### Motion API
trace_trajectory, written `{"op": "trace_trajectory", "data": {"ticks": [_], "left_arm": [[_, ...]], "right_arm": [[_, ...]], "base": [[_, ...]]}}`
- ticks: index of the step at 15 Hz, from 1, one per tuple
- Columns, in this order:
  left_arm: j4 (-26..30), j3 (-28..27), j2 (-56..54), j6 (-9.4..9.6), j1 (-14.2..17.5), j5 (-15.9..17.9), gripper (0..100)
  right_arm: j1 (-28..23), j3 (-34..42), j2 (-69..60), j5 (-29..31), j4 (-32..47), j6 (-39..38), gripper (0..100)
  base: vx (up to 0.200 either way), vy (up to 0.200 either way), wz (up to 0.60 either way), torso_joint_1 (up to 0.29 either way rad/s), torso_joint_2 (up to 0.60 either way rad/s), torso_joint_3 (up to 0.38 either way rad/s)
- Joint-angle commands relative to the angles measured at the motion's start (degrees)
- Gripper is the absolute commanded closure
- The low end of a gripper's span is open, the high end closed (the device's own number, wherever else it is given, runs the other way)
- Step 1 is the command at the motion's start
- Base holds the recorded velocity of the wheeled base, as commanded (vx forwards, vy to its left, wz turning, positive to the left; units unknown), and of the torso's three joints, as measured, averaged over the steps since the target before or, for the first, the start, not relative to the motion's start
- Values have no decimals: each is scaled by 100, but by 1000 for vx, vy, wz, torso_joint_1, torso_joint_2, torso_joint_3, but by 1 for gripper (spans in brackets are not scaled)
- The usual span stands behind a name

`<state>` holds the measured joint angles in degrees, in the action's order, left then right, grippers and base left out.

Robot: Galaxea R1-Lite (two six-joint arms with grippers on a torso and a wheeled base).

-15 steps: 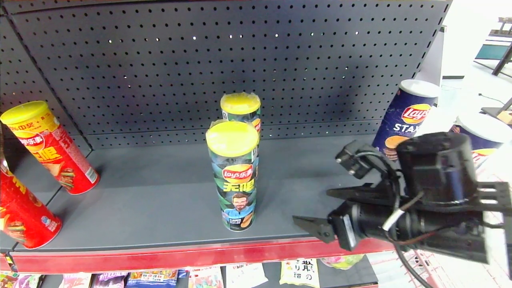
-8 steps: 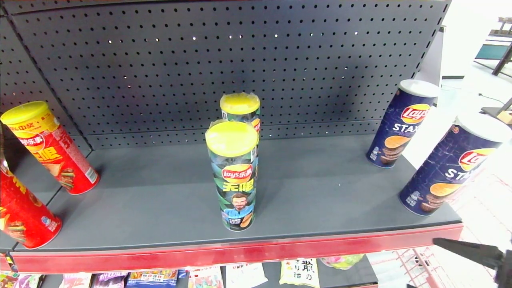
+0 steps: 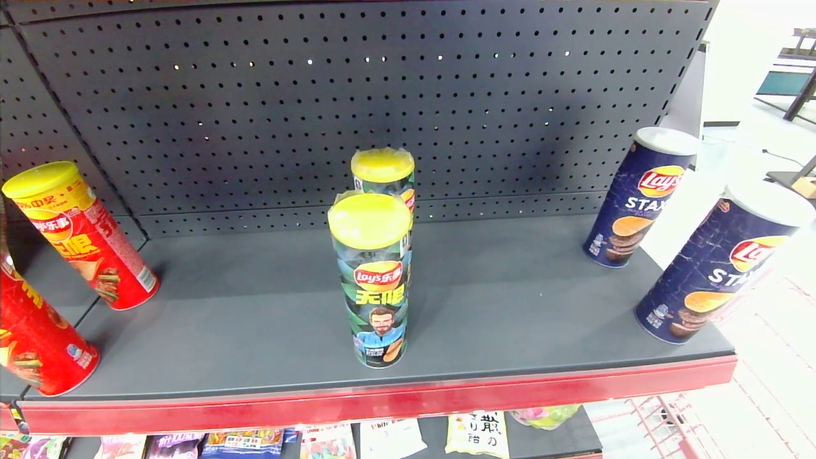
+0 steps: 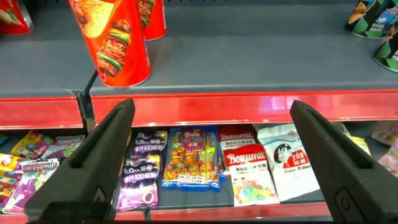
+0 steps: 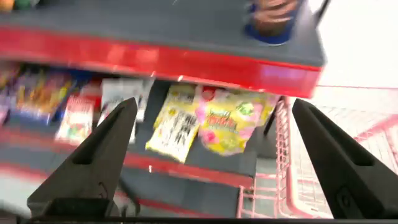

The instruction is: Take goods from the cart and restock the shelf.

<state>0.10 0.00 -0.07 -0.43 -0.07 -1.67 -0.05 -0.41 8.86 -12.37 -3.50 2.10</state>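
Observation:
On the grey shelf stand two green chip cans with yellow lids, one in front of the other. Two red cans stand at the left, and two dark blue cans at the right end. My left gripper is open, its fingers spread wide in front of the red shelf lip below a red can. My right gripper is open and empty, facing the lower shelf under the blue can, beside the pink wire cart.
Snack bags lie in a row on the lower shelf under the red lip. A perforated back panel closes the shelf behind. The shelf has bare room between the can groups. The cart's pink wire shows at the lower right.
My right arm, which was in front of the shelf's right part one second ago, has pulled down and right out of the head view, uncovering the nearer blue can. The cans have not moved.

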Motion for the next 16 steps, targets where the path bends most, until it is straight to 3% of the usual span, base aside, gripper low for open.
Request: {"op": "trace_trajectory", "data": {"ticks": [1, 2, 6, 16], "left_arm": [[-1, 0, 7, -1, -1, -9, 0], [-1, 0, 7, -1, -1, 0, 0], [-1, 0, 7, -1, -1, 0, 0], [-1, 0, 7, -1, -1, 0, 0]], "right_arm": [[-153, 41, -579, 227, 25, -175, 0], [22, 41, -886, 1211, 359, -289, 0], [22, 41, -877, 956, 341, -139, 0], [5, 41, -877, 982, 341, -236, 0]], "base": [[0, 0, 0, 0, 0, 0], [0, 0, 0, 0, 0, 0], [0, 0, 0, 0, 0, 0], [0, 0, 0, 0, 0, 0]]}}
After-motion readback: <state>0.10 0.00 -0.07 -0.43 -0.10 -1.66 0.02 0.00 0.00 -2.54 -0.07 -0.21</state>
